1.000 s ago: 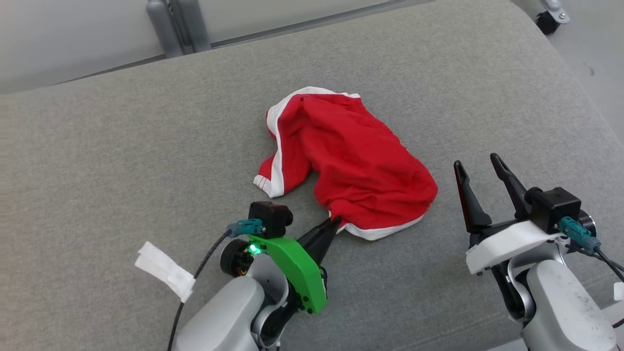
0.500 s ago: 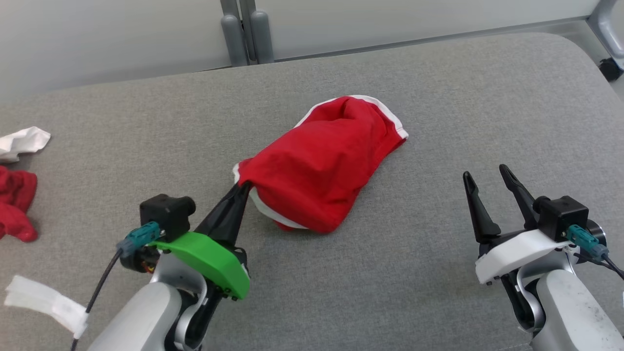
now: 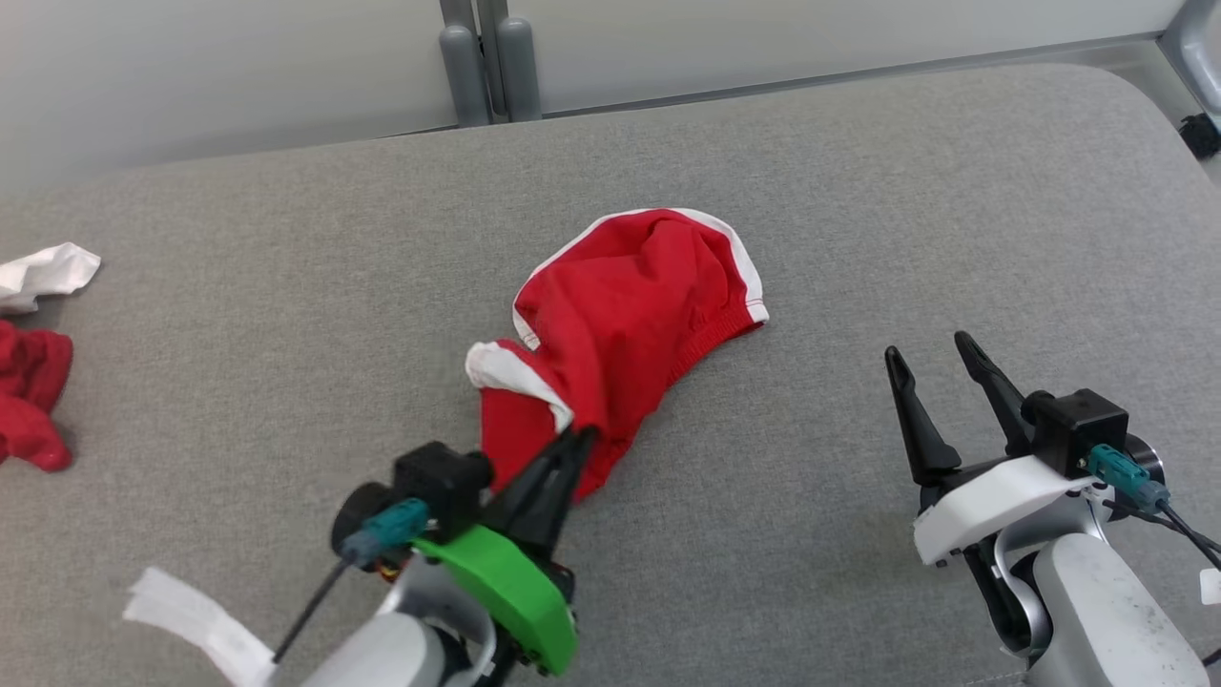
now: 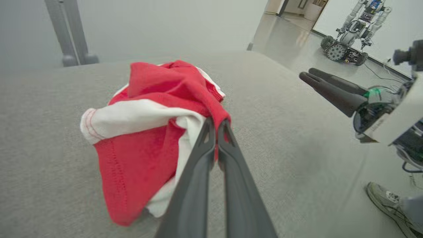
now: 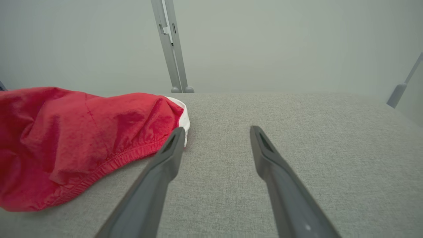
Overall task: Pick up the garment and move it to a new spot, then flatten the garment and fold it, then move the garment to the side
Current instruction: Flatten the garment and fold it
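Because the garment (image 3: 625, 334) needed a new spot, we had our left hand (image 3: 579, 439) clamped on its hem, cloth lying just beyond it; our right hand (image 3: 927, 345) hovered aside, spread open, ready to flatten.

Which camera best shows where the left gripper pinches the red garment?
The left wrist view: close up, the left gripper is shut on the red garment at its white-trimmed edge. The head view shows that pinch smaller, from above. The right wrist view shows the garment's other end on the cushion.

Green wrist cover (image 3: 506, 592), white wrist cover (image 3: 983, 491), dark fingers (image 3: 916, 415).
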{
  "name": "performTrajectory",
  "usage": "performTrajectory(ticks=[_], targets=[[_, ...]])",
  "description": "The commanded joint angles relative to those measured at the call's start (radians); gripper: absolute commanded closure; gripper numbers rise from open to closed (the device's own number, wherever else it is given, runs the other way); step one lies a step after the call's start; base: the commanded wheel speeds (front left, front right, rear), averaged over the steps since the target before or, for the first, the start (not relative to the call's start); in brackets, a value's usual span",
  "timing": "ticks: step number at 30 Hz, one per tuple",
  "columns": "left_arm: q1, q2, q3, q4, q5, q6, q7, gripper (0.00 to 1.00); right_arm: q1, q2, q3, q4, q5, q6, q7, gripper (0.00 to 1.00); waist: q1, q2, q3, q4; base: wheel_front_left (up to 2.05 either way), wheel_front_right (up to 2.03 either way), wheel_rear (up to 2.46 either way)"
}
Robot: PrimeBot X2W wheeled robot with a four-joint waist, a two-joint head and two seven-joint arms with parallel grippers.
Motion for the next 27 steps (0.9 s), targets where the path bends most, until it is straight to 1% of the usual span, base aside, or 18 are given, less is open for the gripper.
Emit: performTrajectory(ticks=[1, 3, 4, 7, 8, 9, 10, 11, 13, 17, 19, 23, 27], targets=[[-0.013, -0.024, -0.034, 0.023, 0.008, -0.022, 0.01, 1.0, -0.007, -0.001, 0.006, 0.007, 0.009, -0.001, -0.001, 0.0, 0.0, 0.0, 0.004, -0.012, 0.0, 0.0, 0.0], [-0.02, -0.061, -0.072, 0.078, -0.003, -0.05, 0.025, 1.0, -0.013, 0.002, 0.01, 0.013, 0.011, -0.001, -0.004, 0.0, 0.0, 0.0, 0.005, -0.02, 0.0, 0.0, 0.0], [-0.026, -0.07, -0.088, 0.111, 0.001, -0.062, 0.028, 1.0, -0.014, 0.004, 0.012, 0.015, 0.012, -0.001, -0.005, 0.0, 0.0, 0.0, 0.006, -0.025, 0.0, 0.0, 0.0], [-0.039, -0.116, -0.127, 0.242, -0.004, -0.106, 0.025, 1.0, -0.017, 0.006, 0.019, 0.028, 0.016, -0.001, -0.007, 0.0, 0.0, 0.0, 0.008, -0.039, 0.0, 0.0, 0.0], [-0.049, -0.125, -0.135, 0.277, 0.008, -0.112, 0.017, 1.0, -0.017, 0.007, 0.022, 0.031, 0.015, -0.001, -0.007, 0.0, 0.0, 0.0, 0.009, -0.043, 0.0, 0.0, 0.0], [-0.059, -0.134, -0.141, 0.316, 0.017, -0.116, 0.006, 0.61, -0.019, 0.006, 0.027, 0.036, 0.016, -0.001, -0.007, 0.0, 0.0, 0.0, 0.011, -0.048, 0.0, 0.0, 0.0], [-0.062, -0.14, -0.146, 0.342, 0.022, -0.121, -0.001, 0.07, -0.02, 0.004, 0.027, 0.039, 0.017, -0.001, -0.008, 0.0, 0.0, 0.0, 0.012, -0.051, 0.0, 0.0, 0.0], [-0.066, -0.149, -0.147, 0.361, 0.022, -0.124, -0.012, 0.0, -0.019, 0.002, 0.025, 0.042, 0.02, -0.001, -0.009, 0.0, 0.0, 0.0, 0.012, -0.052, 0.0, 0.0, 0.0], [-0.072, -0.152, -0.14, 0.384, 0.02, -0.128, -0.031, 0.0, -0.014, -0.001, 0.018, 0.048, 0.022, -0.001, -0.01, 0.0, 0.0, 0.0, 0.012, -0.051, 0.0, 0.0, 0.0], [-0.072, -0.116, -0.148, 0.356, 0.047, -0.111, -0.042, 0.0, -0.002, -0.001, 0.012, 0.057, 0.019, -0.001, -0.013, 0.0, 0.0, 0.0, 0.006, -0.048, 0.0, 0.0, 0.0], [-0.043, -0.103, -0.151, 0.311, 0.042, -0.104, -0.034, 0.0, 0.003, -0.001, 0.01, 0.06, 0.018, -0.001, -0.012, 0.0, 0.0, 0.0, -0.001, -0.044, 0.0, 0.0, 0.0], [-0.004, -0.053, -0.136, 0.172, 0.027, -0.073, -0.013, 0.0, 0.007, 0.002, 0.009, 0.061, 0.017, -0.001, -0.014, 0.0, 0.0, 0.0, -0.011, -0.035, 0.0, 0.0, 0.0], [0.01, 0.014, -0.093, 0.025, 0.022, -0.021, 0.026, 0.0, 0.01, 0.003, 0.013, 0.061, 0.019, -0.001, -0.014, 0.0, 0.0, 0.0, -0.018, -0.03, 0.0, 0.0, 0.0]])
